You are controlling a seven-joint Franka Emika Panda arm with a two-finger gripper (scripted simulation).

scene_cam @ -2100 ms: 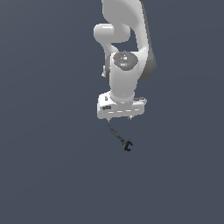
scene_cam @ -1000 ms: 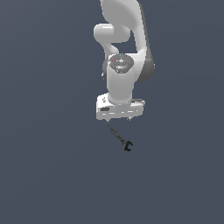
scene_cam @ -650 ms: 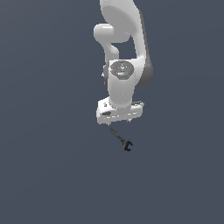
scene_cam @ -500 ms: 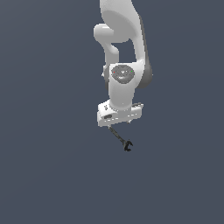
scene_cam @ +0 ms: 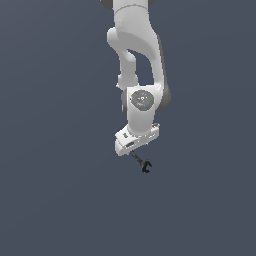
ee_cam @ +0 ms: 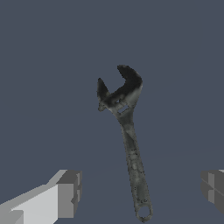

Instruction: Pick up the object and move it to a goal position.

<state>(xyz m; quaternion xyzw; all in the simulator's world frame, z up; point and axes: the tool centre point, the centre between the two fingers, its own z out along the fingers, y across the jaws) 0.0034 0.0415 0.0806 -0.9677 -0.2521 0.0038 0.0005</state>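
The object (ee_cam: 130,144) is a thin black wrench with a forked jaw at one end and a small ring at the other. It shows lengthwise in the wrist view. My gripper (ee_cam: 140,190) is open, and its grey fingertips (ee_cam: 70,192) stand wide apart on either side of the shaft near the ring end, touching nothing. In the exterior view the white hand (scene_cam: 136,139) hangs just above the object (scene_cam: 142,164), whose forked end pokes out below it towards the exterior view's right. From that view the fingers themselves are hidden.
A plain dark grey-blue surface (scene_cam: 60,200) fills both views. The white arm (scene_cam: 137,60) rises straight up from the hand to the top of the exterior view.
The hand has come down towards the wrench, so the gap between them has shrunk. The wrench has stayed in place.
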